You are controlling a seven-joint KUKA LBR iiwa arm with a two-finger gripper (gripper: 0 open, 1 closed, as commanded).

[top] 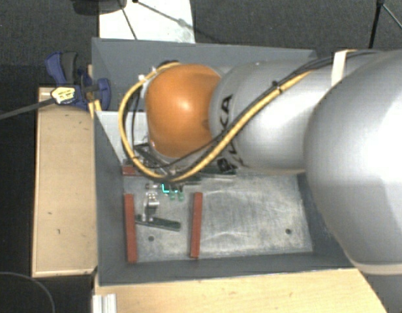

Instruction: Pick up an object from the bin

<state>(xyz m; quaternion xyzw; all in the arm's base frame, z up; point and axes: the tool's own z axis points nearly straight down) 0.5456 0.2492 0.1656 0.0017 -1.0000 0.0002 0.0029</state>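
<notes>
Hovering above the bin (253, 214) at its left floor, I cannot tell whether my jaws are open. Risk: the dark stick (158, 223), lying between two red-brown bars (196, 223), may skid against them during closure.

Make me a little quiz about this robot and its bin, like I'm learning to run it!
1. True or false: you can tell from this view whether the pincer is open.
2. What lies on the floor of the bin between the two reddish fingers? A) a small black stick B) a yellow ball C) a blue cup
3. Fill in: the round cover above the pincer is coloured ____.
Key: 1 false; 2 A; 3 orange.
</notes>
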